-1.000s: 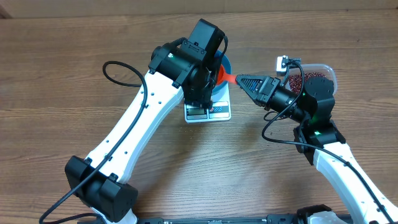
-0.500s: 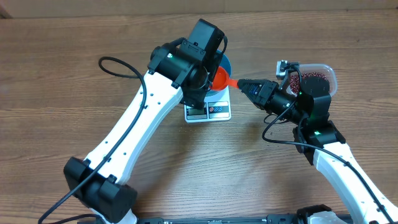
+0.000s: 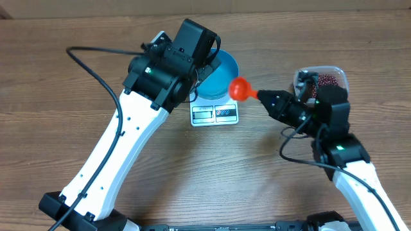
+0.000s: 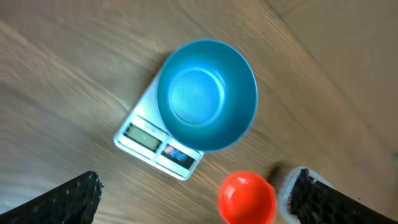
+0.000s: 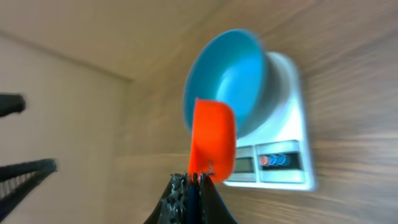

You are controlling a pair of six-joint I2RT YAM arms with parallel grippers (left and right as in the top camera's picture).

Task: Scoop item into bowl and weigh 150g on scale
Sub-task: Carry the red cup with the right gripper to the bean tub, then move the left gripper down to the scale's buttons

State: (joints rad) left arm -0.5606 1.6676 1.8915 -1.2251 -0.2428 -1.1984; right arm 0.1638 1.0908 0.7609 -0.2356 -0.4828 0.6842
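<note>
The blue bowl (image 3: 220, 72) stands on the white scale (image 3: 215, 113), and its inside (image 4: 198, 93) shows no beans. My right gripper (image 3: 264, 97) is shut on the handle of an orange scoop (image 3: 241, 88), which hangs just right of the bowl, above the table. The right wrist view has the scoop (image 5: 212, 140) in front of the bowl (image 5: 227, 74) and the scale (image 5: 280, 158). The beans (image 3: 329, 79) lie in a clear tub behind my right arm. My left gripper (image 4: 196, 202) is open and empty, high above the scale (image 4: 155, 140).
The clear tub (image 3: 340, 76) sits at the right, close behind my right wrist. My left arm (image 3: 122, 135) crosses the table's left half, and its wrist (image 3: 170, 64) hangs just left of the bowl. A black cable (image 3: 96, 67) loops off it.
My left arm has lifted and swung left, uncovering the bowl. The right gripper has drawn the scoop back to the right, off the bowl's edge.
</note>
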